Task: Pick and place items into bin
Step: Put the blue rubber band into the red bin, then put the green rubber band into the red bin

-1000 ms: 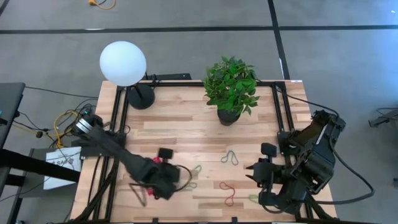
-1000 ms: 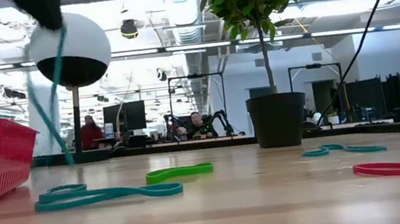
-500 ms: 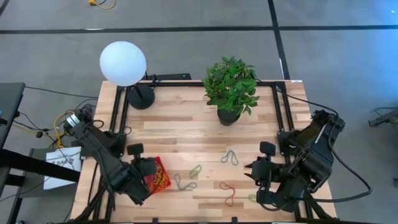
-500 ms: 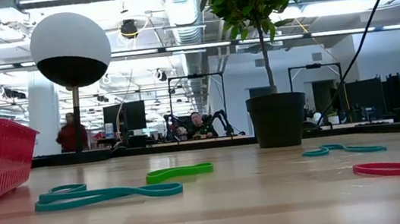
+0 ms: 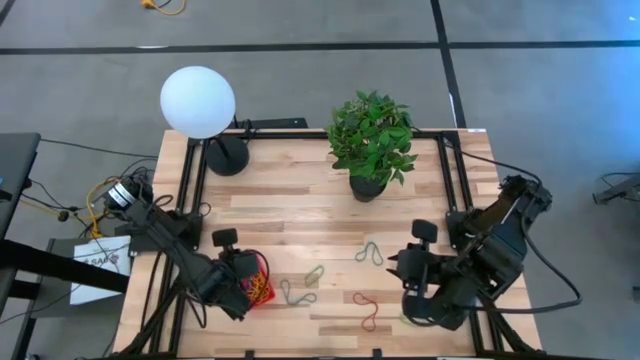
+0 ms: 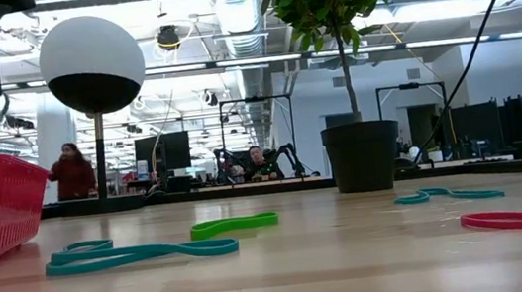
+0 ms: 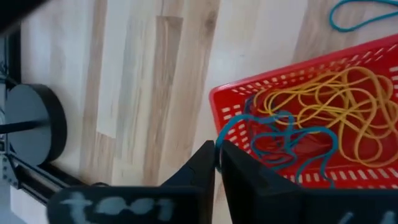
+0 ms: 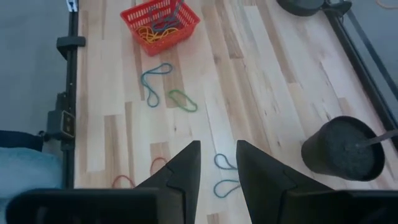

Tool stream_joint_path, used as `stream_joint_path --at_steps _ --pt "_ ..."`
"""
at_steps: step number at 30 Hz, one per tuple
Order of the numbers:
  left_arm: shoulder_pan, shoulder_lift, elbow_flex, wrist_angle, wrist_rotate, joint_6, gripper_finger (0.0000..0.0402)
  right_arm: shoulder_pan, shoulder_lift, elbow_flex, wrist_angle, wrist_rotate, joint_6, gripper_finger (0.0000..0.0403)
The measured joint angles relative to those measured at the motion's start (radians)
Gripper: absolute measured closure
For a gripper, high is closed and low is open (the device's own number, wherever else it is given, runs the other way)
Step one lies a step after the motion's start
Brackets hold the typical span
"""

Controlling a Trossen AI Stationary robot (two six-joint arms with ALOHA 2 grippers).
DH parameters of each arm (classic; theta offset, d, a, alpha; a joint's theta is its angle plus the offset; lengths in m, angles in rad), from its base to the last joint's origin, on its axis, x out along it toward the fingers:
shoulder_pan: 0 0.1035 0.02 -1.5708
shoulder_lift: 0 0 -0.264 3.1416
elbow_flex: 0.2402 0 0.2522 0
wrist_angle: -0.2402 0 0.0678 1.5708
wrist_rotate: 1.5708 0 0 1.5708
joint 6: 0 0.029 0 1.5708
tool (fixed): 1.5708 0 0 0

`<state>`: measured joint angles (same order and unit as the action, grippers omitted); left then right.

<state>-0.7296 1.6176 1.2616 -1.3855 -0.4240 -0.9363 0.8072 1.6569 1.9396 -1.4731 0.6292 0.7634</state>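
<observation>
The red mesh basket (image 7: 261,93) sits near the table's near-left corner (image 5: 258,283) and holds yellow loops (image 7: 348,118) and a blue loop (image 7: 280,140). My left gripper (image 7: 217,155) hovers over the basket's rim, shut on that blue loop. Loose on the wood lie a teal loop (image 5: 297,293), a green loop (image 5: 315,273), another teal loop (image 5: 370,252), a red loop (image 5: 365,310) and a green one (image 5: 408,318). My right gripper (image 8: 217,165) hangs open above the near-right part of the table (image 5: 405,275), touching nothing. My left gripper pinches one strand of the blue loop (image 7: 222,142) between its two fingertips, coming from above. The rest of the loop lies slack over the basket's rim and inside the basket on the yellow loops. A thin strand (image 6: 1,123) runs down from the gripper toward the basket.
A white globe lamp (image 5: 198,100) stands at the far-left corner and a potted plant (image 5: 370,140) at the far middle. Black rails (image 5: 190,200) run along both sides. Bare wood lies between the basket and the plant. People show in the room behind (image 6: 69,169).
My left gripper carried the hanging blue loop from beside the basket toward the table's left, over the basket, then eased back a little. The loop, which swung free in the air, now lies mostly inside the basket. My right arm crept slightly toward the table's middle.
</observation>
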Motion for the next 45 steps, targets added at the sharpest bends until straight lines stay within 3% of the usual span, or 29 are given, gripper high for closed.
stream_joint_path --at_steps 15,25,33,40,45 --pt "0.011 0.0 -0.002 0.13 -0.015 0.056 0.0301 -0.031 0.0 0.0 0.0 -0.003 -0.012 0.0305" --pt "0.012 0.0 -0.002 0.323 -0.215 0.105 0.0299 -0.031 0.0 0.0 0.007 -0.002 -0.012 0.0305" --pt "0.012 0.0 -0.002 0.496 -0.222 0.235 0.0299 -0.031 0.0 0.0 0.026 -0.002 -0.012 0.0305" --pt "0.033 0.012 -0.003 0.553 -0.298 0.189 0.0299 -0.052 0.0 0.0 0.126 -0.002 -0.012 0.0305" --pt "0.089 0.097 -0.006 0.617 -0.251 0.198 0.0299 -0.068 0.0 0.0 0.165 -0.003 -0.012 0.0305"
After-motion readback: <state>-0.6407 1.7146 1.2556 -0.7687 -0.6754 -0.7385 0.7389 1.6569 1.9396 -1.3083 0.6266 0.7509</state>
